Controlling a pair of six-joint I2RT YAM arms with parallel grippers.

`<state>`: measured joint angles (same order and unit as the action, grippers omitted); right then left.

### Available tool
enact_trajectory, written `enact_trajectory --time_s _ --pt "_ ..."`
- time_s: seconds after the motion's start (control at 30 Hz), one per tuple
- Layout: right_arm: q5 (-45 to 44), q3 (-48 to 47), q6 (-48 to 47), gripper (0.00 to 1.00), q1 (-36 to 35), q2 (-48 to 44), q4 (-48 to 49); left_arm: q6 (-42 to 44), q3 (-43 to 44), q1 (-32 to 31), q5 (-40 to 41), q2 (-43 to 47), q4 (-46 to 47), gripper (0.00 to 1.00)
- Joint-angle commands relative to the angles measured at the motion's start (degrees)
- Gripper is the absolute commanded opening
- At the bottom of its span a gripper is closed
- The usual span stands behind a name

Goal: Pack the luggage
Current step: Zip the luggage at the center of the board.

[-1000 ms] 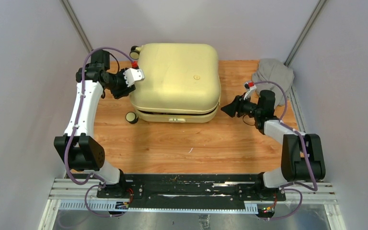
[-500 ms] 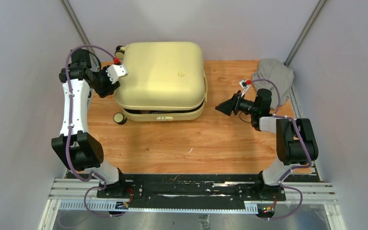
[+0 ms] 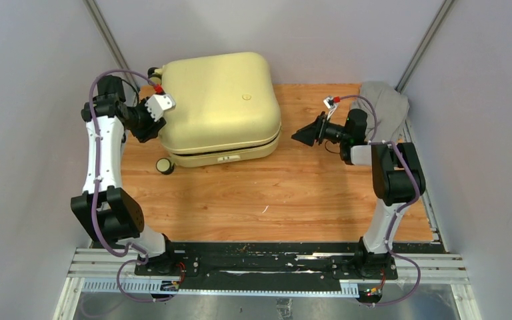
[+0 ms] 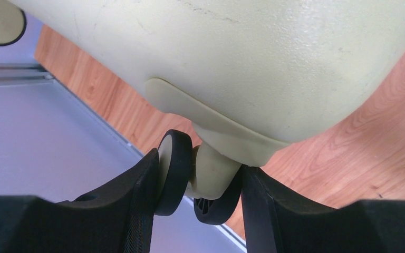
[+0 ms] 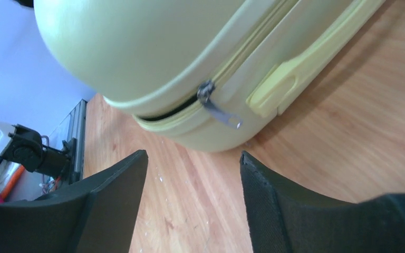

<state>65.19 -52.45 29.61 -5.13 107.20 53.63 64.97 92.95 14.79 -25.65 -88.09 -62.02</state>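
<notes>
Luggage [image 3: 217,103] shifted left; left wrist view alone shows left gripper [image 4: 200,169] clamped on wheel [image 4: 174,168] (right gripper [image 5: 192,168] open, empty, facing zip pull [image 5: 219,112]).

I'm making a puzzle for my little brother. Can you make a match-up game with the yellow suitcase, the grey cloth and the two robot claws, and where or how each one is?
Things:
1. luggage
2. grey cloth
3. left gripper
4. right gripper

Place or state:
A. open, holding nothing
B. at the far right corner of the table
C. pale yellow, lying flat
D. clamped on a wheel

Pairs: 1-C, 2-B, 3-D, 4-A
</notes>
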Motion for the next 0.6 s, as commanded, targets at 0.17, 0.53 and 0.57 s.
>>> enact_trajectory --time_s 0.17,0.53,0.57 --pt "-0.2 -9.3 22.7 0.94 -1.5 13.5 25.5 6.5 -12.0 -0.1 -3.0 11.8 4.3 0.0" --pt "-2.4 0.7 12.5 0.94 -2.1 10.3 26.6 20.8 -10.1 3.1 1.7 13.3 -9.4 0.0" --pt "-3.3 1.4 9.5 0.92 -2.1 9.2 23.0 22.2 -10.1 3.5 2.6 13.2 -10.8 0.0"
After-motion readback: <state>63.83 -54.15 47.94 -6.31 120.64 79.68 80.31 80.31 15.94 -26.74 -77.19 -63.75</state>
